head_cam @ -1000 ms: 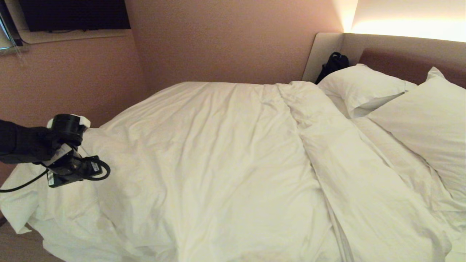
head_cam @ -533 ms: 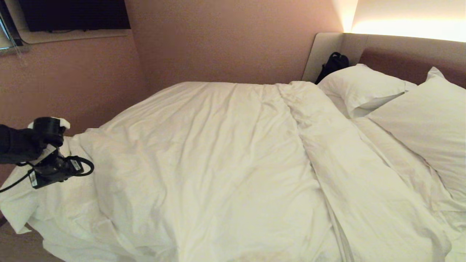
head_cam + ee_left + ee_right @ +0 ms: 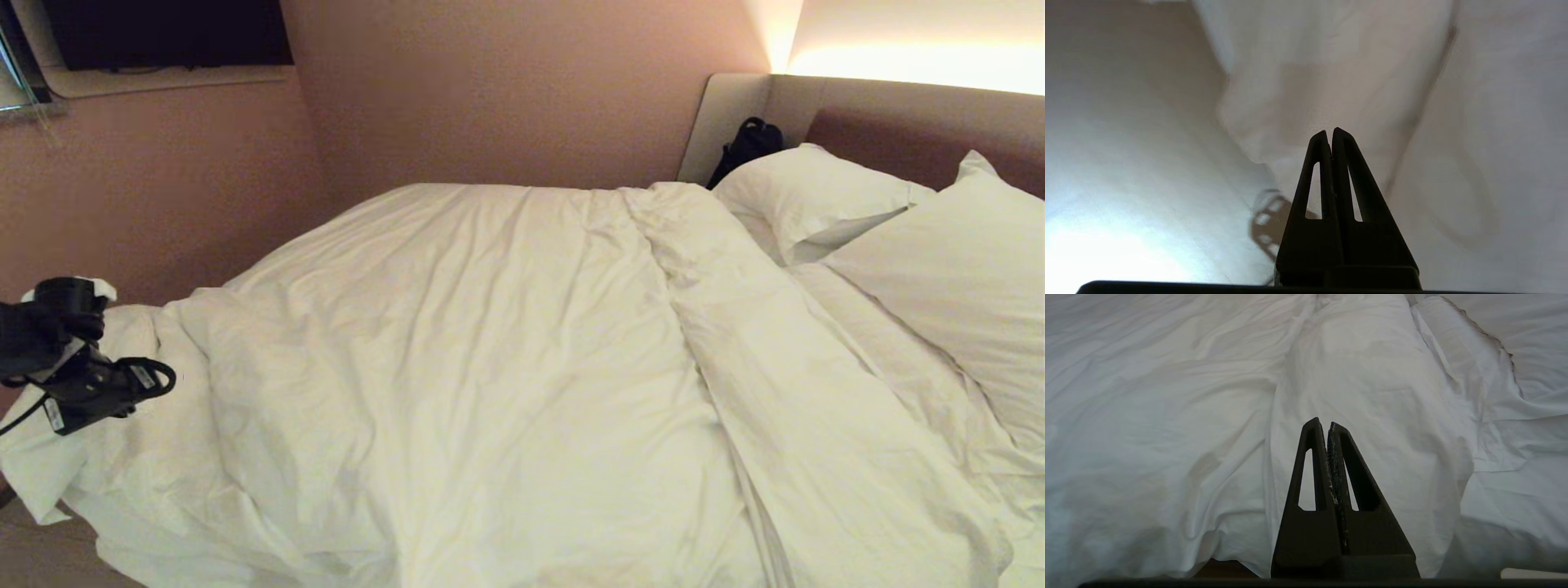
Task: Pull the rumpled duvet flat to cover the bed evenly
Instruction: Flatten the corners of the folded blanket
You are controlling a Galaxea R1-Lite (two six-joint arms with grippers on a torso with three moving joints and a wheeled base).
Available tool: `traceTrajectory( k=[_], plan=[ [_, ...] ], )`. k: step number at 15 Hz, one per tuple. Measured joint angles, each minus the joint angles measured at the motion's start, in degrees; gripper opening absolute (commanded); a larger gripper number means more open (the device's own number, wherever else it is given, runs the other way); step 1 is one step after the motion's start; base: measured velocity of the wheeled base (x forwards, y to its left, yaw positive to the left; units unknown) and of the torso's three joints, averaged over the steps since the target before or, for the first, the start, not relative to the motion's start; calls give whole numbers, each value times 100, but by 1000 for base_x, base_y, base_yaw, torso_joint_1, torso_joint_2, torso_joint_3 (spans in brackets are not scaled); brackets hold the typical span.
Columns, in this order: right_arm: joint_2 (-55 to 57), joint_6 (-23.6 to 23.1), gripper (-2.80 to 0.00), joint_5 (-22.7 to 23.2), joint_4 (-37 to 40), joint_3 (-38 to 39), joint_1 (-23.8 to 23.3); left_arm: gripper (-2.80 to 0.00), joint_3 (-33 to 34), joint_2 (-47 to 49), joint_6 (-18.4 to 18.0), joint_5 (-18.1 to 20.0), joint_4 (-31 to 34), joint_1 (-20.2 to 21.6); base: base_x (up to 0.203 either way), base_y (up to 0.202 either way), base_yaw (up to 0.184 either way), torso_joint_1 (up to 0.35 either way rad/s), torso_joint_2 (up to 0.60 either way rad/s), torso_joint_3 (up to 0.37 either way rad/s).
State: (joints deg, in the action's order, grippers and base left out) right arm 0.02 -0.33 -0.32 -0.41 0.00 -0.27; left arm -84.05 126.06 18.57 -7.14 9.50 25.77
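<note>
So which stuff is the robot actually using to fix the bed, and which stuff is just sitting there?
For the job:
- the duvet, still rumpled
- the bed
- the left gripper, jaws shut, over the duvet's corner
- the right gripper, jaws shut, idle

Just lying about:
- two pillows
- a black bag
- a dark screen on the wall

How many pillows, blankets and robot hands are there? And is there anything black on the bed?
Pillows: 2, one by the headboard corner, one nearer the camera
Duvet: 1
Robot grippers: 2, left gripper and right gripper, both shut and empty
Black bag behind the pillows: 1
Total: 6
</note>
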Motion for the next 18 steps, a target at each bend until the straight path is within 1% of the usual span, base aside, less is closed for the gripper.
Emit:
traceTrajectory(
  k=[2,3,4,5,6,9,11,18],
  plan=[
    [0,2,-280,1,0,0,0,-280,-49,39,-57,580,12,189,0,0,0,0,0,0],
    [0,2,-280,-3,0,0,0,-280,-56,51,-171,843,17,295,0,0,0,0,0,0],
    [0,2,-280,-3,-2,0,0,-280,-64,70,-259,982,5,367,0,0,0,0,0,0],
    [0,2,-280,-3,-2,0,0,-89,-65,98,-289,1034,-21,416,0,0,0,0,0,0],
    [0,0,-280,-3,-1,0,0,0,-68,132,-296,1042,-32,443,0,0,0,0,0,0],
    [0,0,-280,-3,0,0,0,0,-90,322,-290,1161,-285,486,0,0,0,0,0,0],
    [0,0,-280,-1,1,0,0,0,-117,439,-278,1164,-402,514,0,0,0,0,0,0],
    [0,0,-280,-3,0,0,0,0,-271,906,-254,1104,-440,524,0,0,0,0,0,0]
  ],
)
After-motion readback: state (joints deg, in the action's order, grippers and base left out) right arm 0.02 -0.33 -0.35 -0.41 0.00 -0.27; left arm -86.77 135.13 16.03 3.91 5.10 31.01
